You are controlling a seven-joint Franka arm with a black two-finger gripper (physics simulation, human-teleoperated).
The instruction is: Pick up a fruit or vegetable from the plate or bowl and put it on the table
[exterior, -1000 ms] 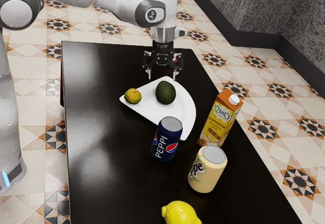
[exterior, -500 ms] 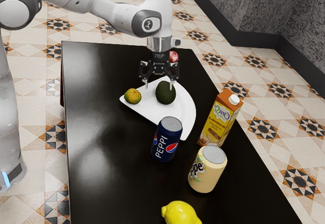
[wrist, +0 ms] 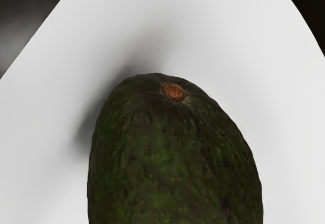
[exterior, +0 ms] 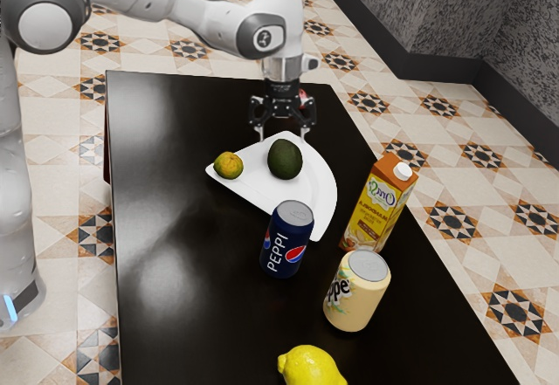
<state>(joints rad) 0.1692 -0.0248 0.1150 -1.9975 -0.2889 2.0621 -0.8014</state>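
My released gripper (exterior: 283, 137) is near the avocado (exterior: 285, 160) on the plate (exterior: 320, 195) — brown stem scar (wrist: 174, 92) in my wrist view. At the exterior view's left, mottled fruit (exterior: 229, 165) nears the rim — white space between the 2.

rounded white arm (exterior: 210, 14), dark grey joint rings (exterior: 245, 37), black claw (exterior: 283, 135), slim blue light strip (exterior: 10, 307).

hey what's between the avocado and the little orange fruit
Between the avocado and the orange fruit is bare plate, as the exterior view shows.
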